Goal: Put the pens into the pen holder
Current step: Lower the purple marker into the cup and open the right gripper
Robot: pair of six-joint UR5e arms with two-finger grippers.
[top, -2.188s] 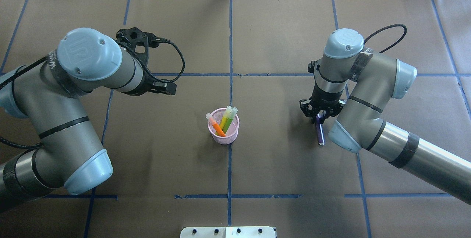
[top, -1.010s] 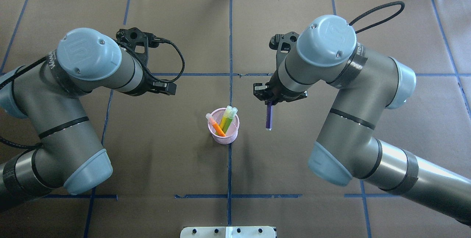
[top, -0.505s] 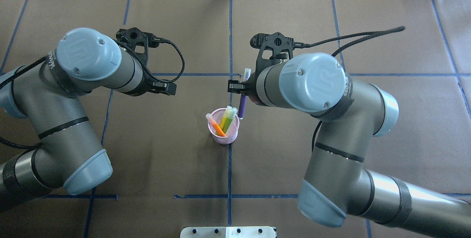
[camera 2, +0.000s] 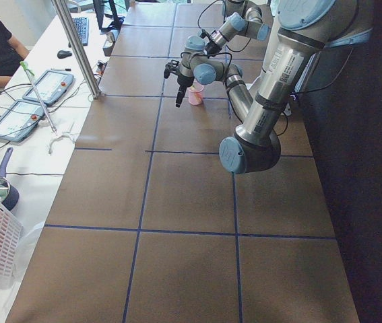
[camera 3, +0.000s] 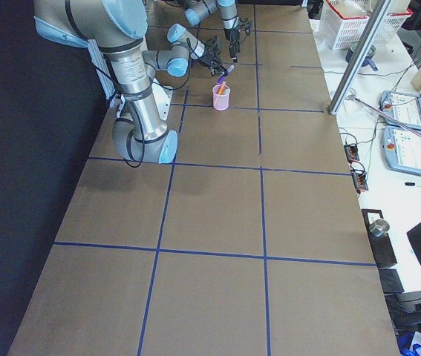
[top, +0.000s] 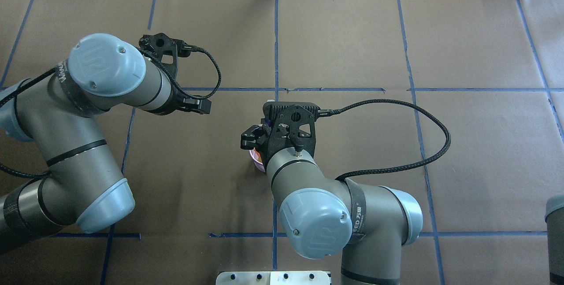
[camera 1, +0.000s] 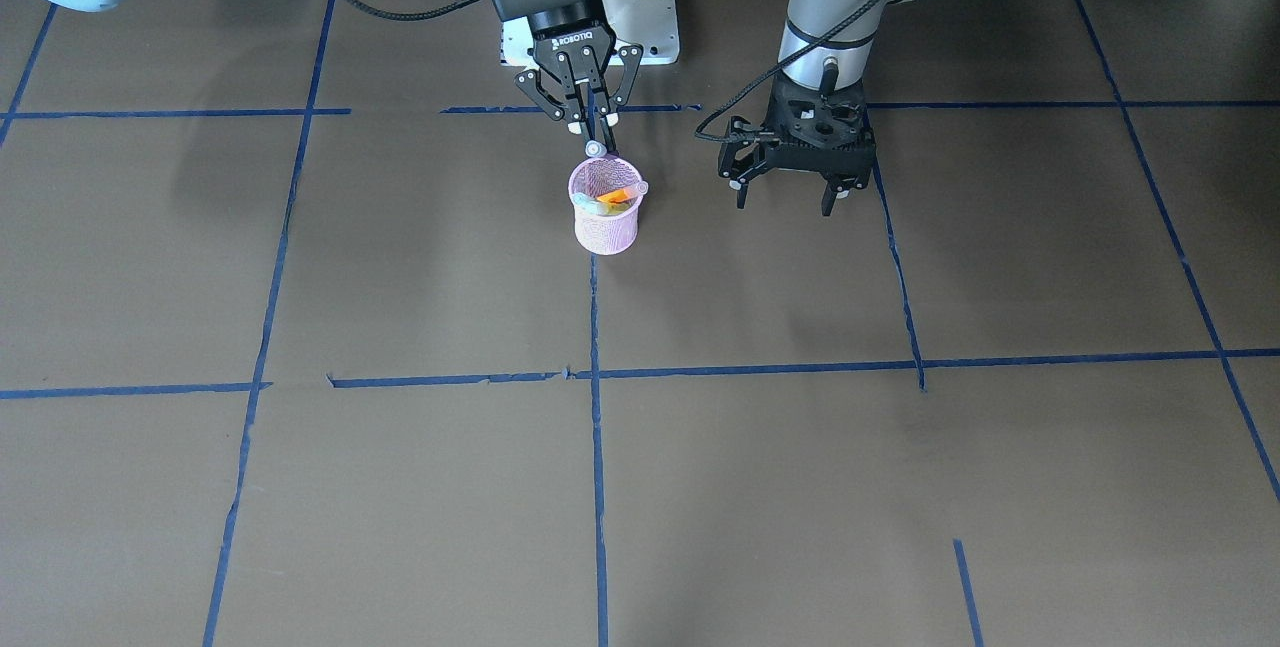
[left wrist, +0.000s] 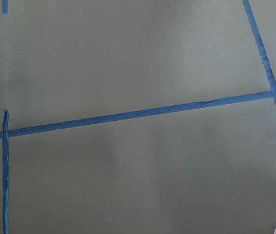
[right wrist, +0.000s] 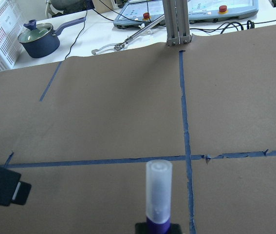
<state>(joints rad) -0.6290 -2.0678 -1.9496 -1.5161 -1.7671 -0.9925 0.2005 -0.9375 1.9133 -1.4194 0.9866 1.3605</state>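
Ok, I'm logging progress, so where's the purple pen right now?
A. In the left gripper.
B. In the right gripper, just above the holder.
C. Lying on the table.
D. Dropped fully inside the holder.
B: the right gripper is shut on the purple pen, with the pen's purple end just above the rim of the holder.

Light bright, even, diffuse. Faint soft shadows on table [camera 1: 900, 487] beside right gripper [camera 1: 591, 132]. Purple pen [right wrist: 157, 195] in its grasp slightly soft. Overexposure far beyond gripper.
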